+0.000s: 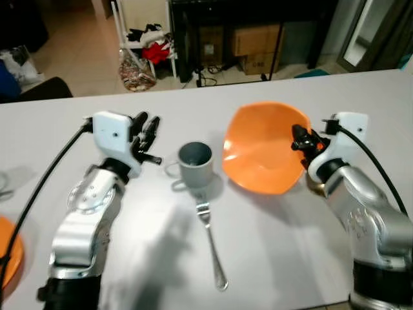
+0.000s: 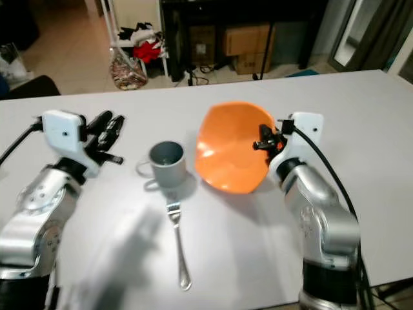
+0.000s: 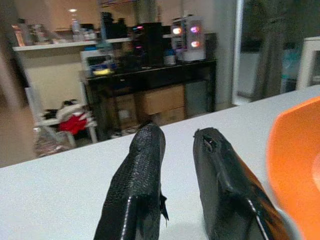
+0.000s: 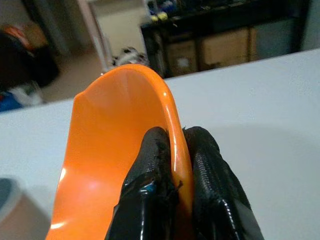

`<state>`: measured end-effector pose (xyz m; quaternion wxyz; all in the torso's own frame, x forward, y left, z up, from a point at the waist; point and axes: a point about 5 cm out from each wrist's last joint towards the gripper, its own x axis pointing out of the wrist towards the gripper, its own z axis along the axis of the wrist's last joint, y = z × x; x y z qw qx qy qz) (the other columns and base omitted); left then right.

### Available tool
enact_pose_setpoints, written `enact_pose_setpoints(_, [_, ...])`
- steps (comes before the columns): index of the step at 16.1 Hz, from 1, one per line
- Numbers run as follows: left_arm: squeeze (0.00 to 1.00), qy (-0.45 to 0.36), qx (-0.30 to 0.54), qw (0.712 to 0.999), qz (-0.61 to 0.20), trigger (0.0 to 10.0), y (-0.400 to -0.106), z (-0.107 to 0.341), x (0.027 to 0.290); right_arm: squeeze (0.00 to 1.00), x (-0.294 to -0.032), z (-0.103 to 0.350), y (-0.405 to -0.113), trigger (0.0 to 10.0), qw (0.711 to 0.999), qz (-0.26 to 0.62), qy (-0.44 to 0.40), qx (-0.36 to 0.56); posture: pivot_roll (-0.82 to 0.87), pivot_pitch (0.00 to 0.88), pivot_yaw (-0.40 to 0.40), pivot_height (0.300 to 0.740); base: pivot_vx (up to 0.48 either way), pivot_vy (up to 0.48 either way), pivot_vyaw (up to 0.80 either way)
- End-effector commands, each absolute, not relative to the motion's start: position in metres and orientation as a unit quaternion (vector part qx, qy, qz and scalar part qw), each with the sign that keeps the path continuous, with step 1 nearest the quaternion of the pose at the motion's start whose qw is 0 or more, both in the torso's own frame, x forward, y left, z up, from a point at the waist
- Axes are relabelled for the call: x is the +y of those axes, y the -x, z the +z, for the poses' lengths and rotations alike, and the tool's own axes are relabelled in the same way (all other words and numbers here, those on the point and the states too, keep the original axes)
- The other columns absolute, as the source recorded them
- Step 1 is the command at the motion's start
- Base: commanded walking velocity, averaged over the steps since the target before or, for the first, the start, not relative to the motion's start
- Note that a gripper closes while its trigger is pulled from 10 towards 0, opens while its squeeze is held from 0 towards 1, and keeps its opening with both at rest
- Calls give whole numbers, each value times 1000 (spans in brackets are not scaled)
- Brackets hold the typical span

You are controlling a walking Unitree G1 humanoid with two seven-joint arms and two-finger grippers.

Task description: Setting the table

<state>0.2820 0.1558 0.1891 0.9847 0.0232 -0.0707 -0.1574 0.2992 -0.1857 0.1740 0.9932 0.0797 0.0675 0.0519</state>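
We are pinching the plate's (image 1: 261, 152) rim in our right gripper (image 1: 303, 143), tilting it beside the mug (image 1: 195, 163) and fork (image 1: 210, 239) on the table (image 1: 290, 245) to lay it flat. Our left gripper (image 1: 146, 137) is hovering, jaws slightly spread.

1. White table (image 1: 290, 258), bearing the mug, fork and second orange item.
2. Orange plate (image 1: 261, 148), tilted, its right rim pinched by the right gripper (image 1: 300, 143).
3. Grey mug (image 1: 193, 165), upright, just left of the plate.
4. Metal fork (image 1: 211, 242), lying below the mug, tines toward it.
5. Left gripper (image 1: 147, 132), left of the mug, fingers slightly parted, holding nothing.
6. Second orange item (image 1: 10, 255), at the left edge, partly cut off.
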Motion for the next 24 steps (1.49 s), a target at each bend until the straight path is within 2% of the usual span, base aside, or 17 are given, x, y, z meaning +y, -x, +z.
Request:
enact_pose_setpoints(1, [0, -23, -70, 983, -169, 10000, -283, 190, 153, 0, -188, 181, -304, 10000, 995, 49, -81, 44, 7, 0, 48, 740, 0, 0, 0])
enact_pose_setpoints(2, [0, -19, -72, 978, -195, 10000, -281, 191, 147, 0, -190, 180, -319, 10000, 993, 49, -94, 47, 9, 0, 50, 740, 0, 0, 0])
enact_pose_setpoints(7, [0, -24, -54, 956, -288, 10000, -275, 191, 140, 0, -201, 166, -342, 10000, 984, 44, -149, 83, 18, 0, 44, 740, 0, 0, 0])
enact_pose_setpoints(8, [0, -24, -37, 940, -339, 10000, -269, 190, 139, 0, -209, 161, -346, 10000, 978, 25, -181, 96, 20, 0, 45, 740, 0, 0, 0])
enact_pose_setpoints(11, [0, -35, -8, 918, -396, 10000, -261, 188, 138, 0, -215, 156, -349, 10000, 965, 18, -234, 113, 25, 0, 47, 740, 0, 0, 0])
enact_pose_setpoints(14, [0, -52, 54, 880, -470, 10000, -247, 178, 138, 0, -214, 142, -350, 10000, 949, 10, -276, 152, 19, 0, 53, 740, 0, 0, 0])
enact_pose_setpoints(19, [0, -53, 68, 872, -481, 10000, -244, 175, 136, 0, -218, 131, -343, 10000, 912, -14, -366, 186, 15, 0, 56, 740, 0, 0, 0])
enact_pose_setpoints(24, [0, -55, 70, 870, -486, 10000, -248, 176, 136, 0, -216, 131, -339, 10000, 898, -6, -389, 205, 8, 0, 61, 740, 0, 0, 0])
